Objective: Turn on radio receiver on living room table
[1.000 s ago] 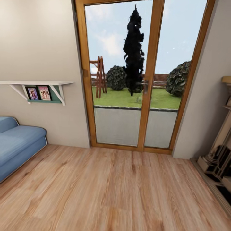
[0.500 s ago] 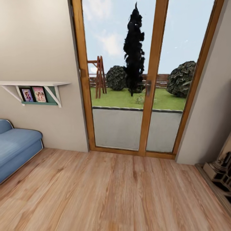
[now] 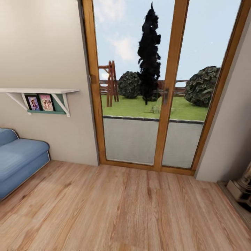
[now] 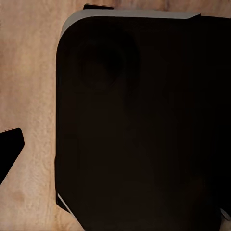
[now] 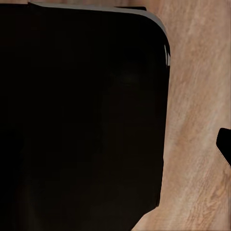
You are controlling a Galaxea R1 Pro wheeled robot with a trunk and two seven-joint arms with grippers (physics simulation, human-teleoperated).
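**A:** Head view first. What are you facing?

**B:** You face a glass double door (image 3: 139, 104) in a wooden frame (image 3: 166, 87), with its metal handle (image 3: 164, 94) on the middle post. Through the glass you see lawn, a tall dark tree (image 3: 149, 52), two round bushes (image 3: 129, 84) and a reddish wooden A-frame (image 3: 111, 83). On the wall beside the door hangs a white shelf (image 3: 38, 91), with two small framed pictures (image 3: 40, 103) standing under it on a green ledge. Below the shelf you have the end of a blue sofa (image 3: 19, 160), and a wooden floor (image 3: 122, 209) runs up to the door. At the right edge stands a pale carved piece (image 3: 242, 188) (too cut off to name).

**A:** And your claws?

**B:** I cannot tell whether the left gripper or the right gripper is spread or pressed together. The left wrist view looks at a big dark rounded body (image 4: 144, 134) over floorboards (image 4: 29, 72), with a black sliver (image 4: 9, 149) at the frame's edge. The right wrist view shows much the same: a dark body (image 5: 82, 120), boards (image 5: 197, 96) and a black sliver (image 5: 225, 144).

**A:** Where is the radio receiver?

**B:** You cannot place it, or the table, from these views.
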